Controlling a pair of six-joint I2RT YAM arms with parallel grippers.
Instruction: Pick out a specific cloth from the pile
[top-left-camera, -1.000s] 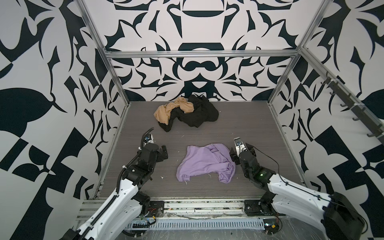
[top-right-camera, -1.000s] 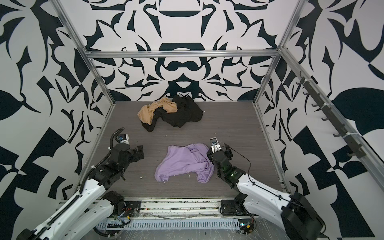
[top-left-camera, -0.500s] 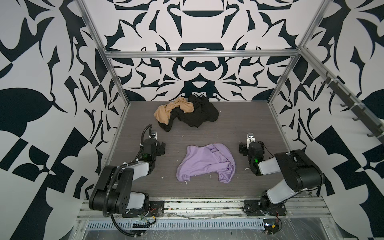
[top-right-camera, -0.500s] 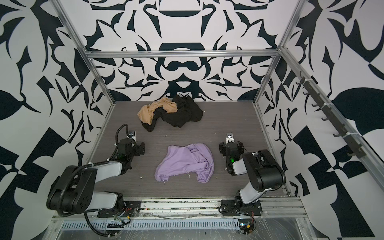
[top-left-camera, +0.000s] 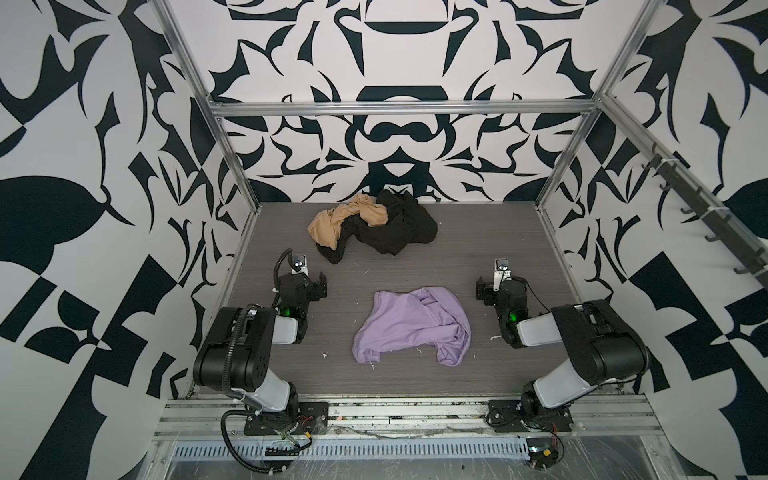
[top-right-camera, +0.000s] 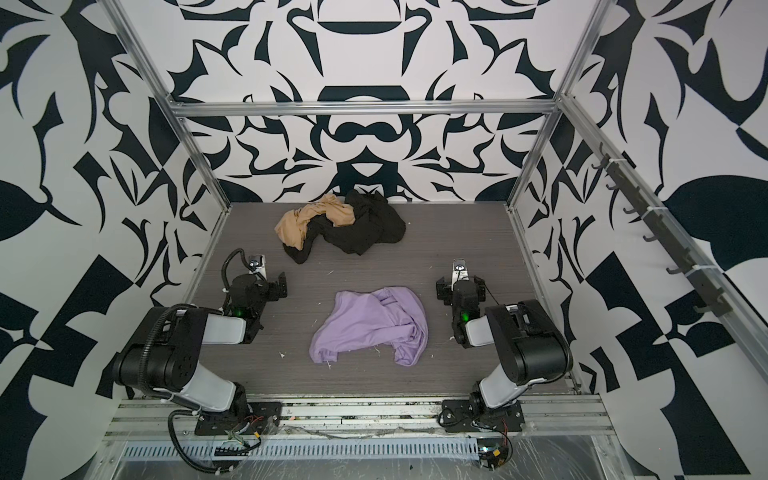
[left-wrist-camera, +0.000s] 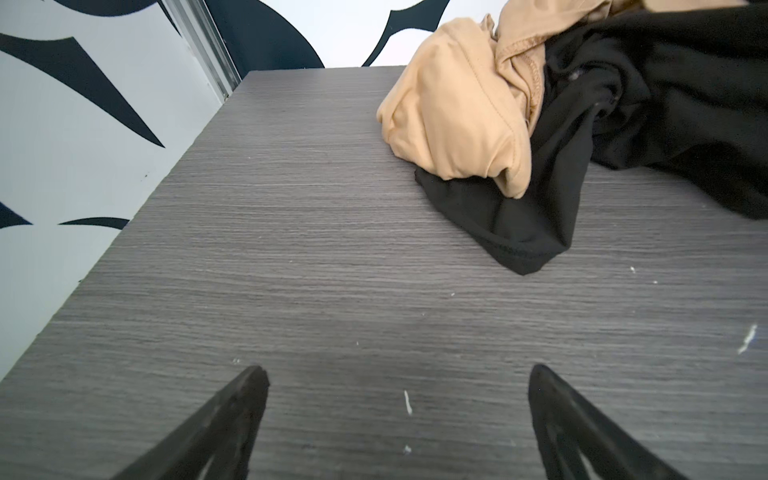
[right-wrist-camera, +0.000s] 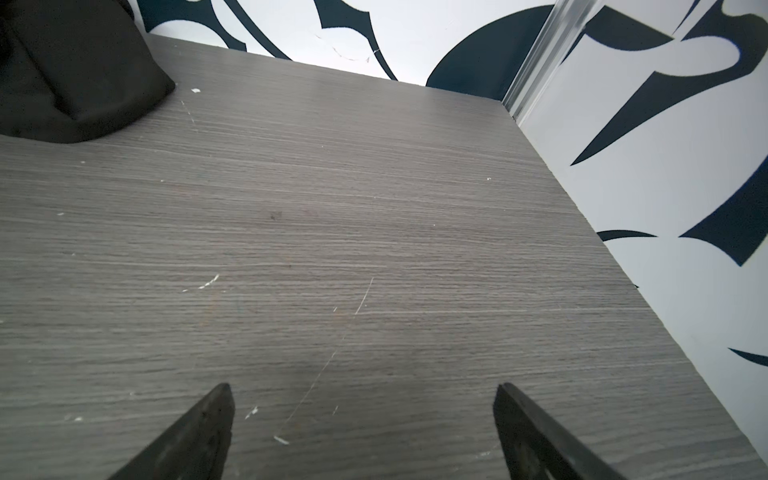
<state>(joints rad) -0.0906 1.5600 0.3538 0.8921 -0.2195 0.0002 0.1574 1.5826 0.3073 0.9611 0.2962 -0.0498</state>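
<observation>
The lavender cloth (top-left-camera: 411, 328) (top-right-camera: 374, 324) lies crumpled on the grey table's middle, apart from the pile and touched by nothing. The pile (top-left-camera: 374, 230) (top-right-camera: 345, 230), tan and black garments tangled together, sits at the back. In the left wrist view its tan garment (left-wrist-camera: 453, 124) rests on the black one (left-wrist-camera: 665, 104). My left gripper (top-left-camera: 300, 284) (top-right-camera: 262, 284) (left-wrist-camera: 397, 370) hangs open and empty left of the cloth. My right gripper (top-left-camera: 500, 286) (top-right-camera: 460, 286) (right-wrist-camera: 362, 386) is open and empty to the cloth's right. Both point toward the back wall.
Patterned walls with metal posts close in the table (top-left-camera: 478, 232) on three sides. Both arms are folded back over their bases on the front rail (top-left-camera: 399, 409). Small white lint specks (left-wrist-camera: 408, 402) dot the surface. A corner of the black garment (right-wrist-camera: 70, 70) shows in the right wrist view.
Both grippers have come down from higher up and the arms have folded. The right gripper has moved away from the lavender cloth's right edge and opened wider. The cloth lies where it was.
</observation>
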